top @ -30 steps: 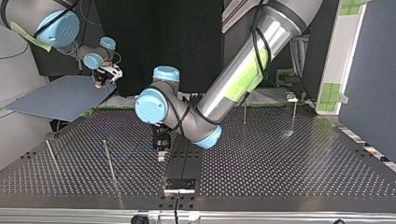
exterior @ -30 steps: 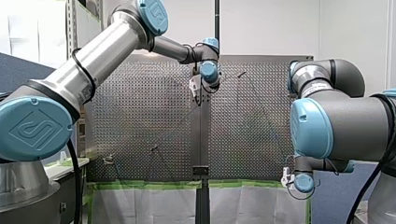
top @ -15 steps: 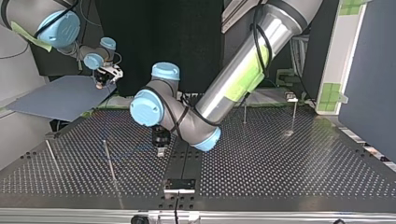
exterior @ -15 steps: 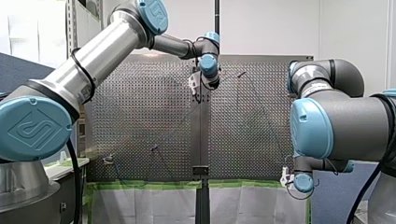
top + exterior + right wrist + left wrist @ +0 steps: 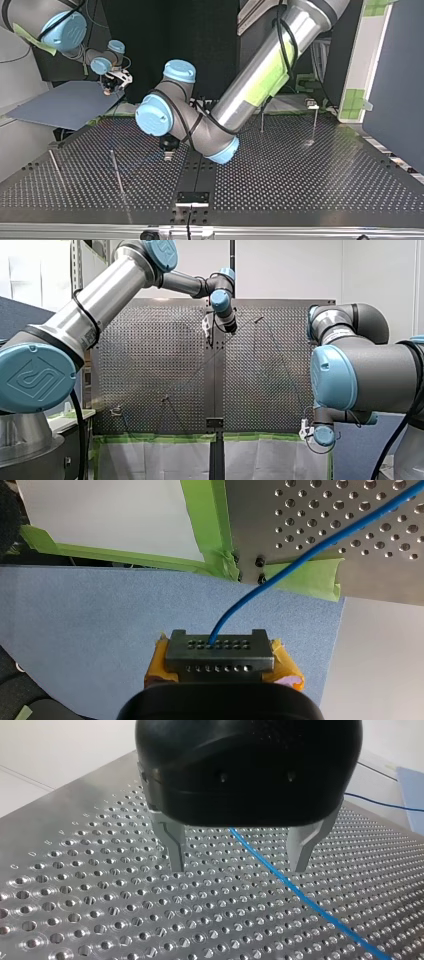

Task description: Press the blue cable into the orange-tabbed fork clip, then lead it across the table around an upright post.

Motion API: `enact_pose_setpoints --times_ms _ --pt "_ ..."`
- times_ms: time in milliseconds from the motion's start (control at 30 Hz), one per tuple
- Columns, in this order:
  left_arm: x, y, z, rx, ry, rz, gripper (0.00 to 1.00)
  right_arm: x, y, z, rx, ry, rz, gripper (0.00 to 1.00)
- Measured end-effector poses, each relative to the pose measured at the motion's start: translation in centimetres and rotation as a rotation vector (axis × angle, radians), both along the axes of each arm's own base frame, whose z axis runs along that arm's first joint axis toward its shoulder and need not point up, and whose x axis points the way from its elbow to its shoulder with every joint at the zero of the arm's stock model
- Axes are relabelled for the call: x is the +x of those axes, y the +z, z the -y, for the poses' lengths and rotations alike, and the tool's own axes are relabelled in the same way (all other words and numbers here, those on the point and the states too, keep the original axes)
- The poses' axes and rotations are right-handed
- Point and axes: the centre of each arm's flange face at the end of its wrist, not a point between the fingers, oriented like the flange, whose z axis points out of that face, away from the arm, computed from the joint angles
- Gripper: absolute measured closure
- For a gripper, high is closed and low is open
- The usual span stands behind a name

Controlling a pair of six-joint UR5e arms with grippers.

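The blue cable point(image 5: 300, 895) lies on the perforated table point(image 5: 75, 885) and passes between the two metal fingers of my left gripper point(image 5: 240, 865). That gripper is open and hovers just above the cable without touching it. Seen from the top view, my left gripper point(image 5: 168, 153) hangs near the table's middle. My right gripper point(image 5: 219, 645), with its yellow pads, is shut on the blue cable point(image 5: 300, 560) beyond the table's corner, above a blue board point(image 5: 90, 625). The top view places my right gripper point(image 5: 108, 89) at the back left. No orange-tabbed clip can be made out.
Thin upright posts stand on the table: two at the top view's left point(image 5: 116, 172) point(image 5: 54, 165) and two at its back right point(image 5: 261, 120) point(image 5: 315, 122). A black strip point(image 5: 197, 172) runs down the table's middle. Green tape point(image 5: 300, 575) edges the table's corner.
My left wrist has swung, and its gripper has shifted a little toward the arms' side of the table in the top view. The right arm has stayed still.
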Motion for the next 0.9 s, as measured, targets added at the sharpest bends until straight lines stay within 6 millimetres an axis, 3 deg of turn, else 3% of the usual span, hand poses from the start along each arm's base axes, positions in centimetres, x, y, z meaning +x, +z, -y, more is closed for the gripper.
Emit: enact_pose_setpoints --times_ms 467,900 --pt "-2.8 4.9 1.0 -0.013 -0.128 0.072 0.00 0.0 0.0 0.0 -0.002 -0.001 0.003 1.00" --pt "-3.6 5.9 3.5 -0.018 -0.274 0.174 0.00 0.1 0.0 0.0 -0.002 0.007 0.007 1.00"
